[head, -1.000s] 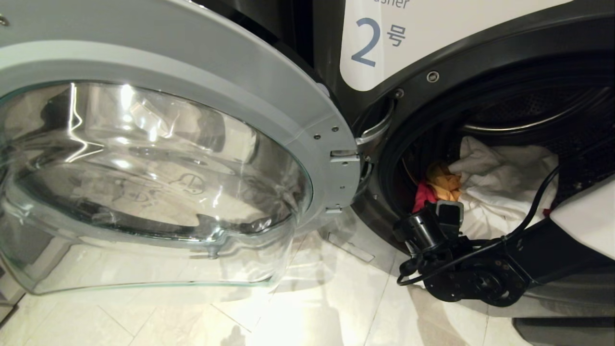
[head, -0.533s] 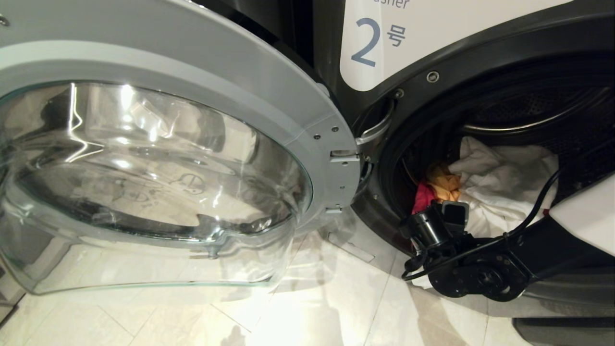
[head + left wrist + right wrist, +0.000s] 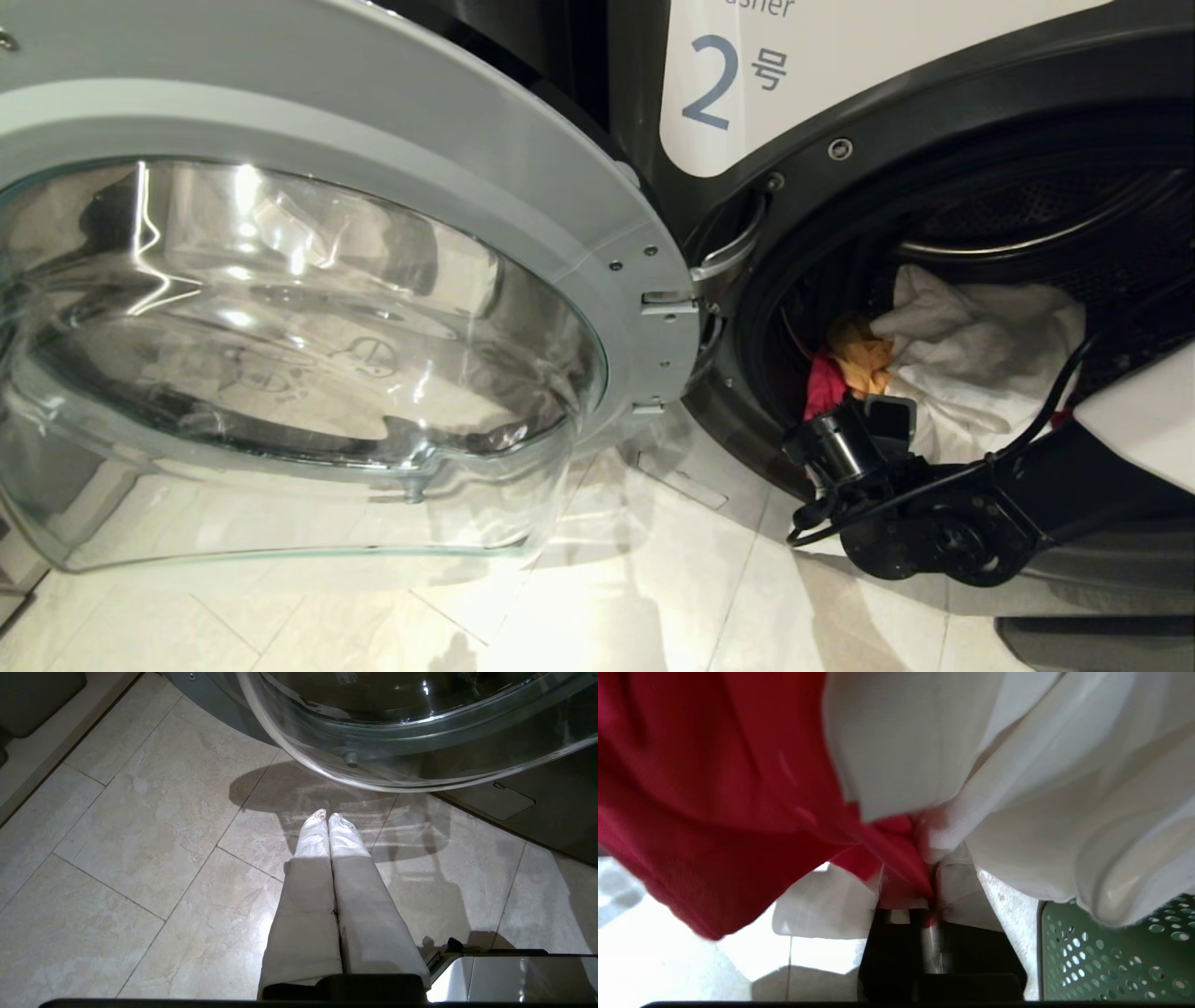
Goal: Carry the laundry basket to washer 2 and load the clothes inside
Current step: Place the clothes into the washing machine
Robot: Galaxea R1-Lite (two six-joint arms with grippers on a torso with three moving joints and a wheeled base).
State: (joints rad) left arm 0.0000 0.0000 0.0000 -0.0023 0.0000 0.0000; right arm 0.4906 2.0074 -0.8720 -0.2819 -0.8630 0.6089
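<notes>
At washer 2 [image 3: 896, 121] we find the glass door [image 3: 308, 308] swung fully aside, we judge to free the drum mouth for loading. Inside that mouth lie the clothes [image 3: 971, 359]: white, yellow-orange and pink-red, heaped at the drum's front lip. Below the mouth, the laundry basket [image 3: 1115, 956] shows only in the right wrist view. Our right hand [image 3: 924, 884], just outside the mouth, is pinched tight on a fold of red and white cloth. Our left hand [image 3: 327, 817] hangs parked over the floor [image 3: 140, 835] under the door, fingers pressed together, empty.

beige stone floor tiles [image 3: 140, 812], grout lines
</notes>
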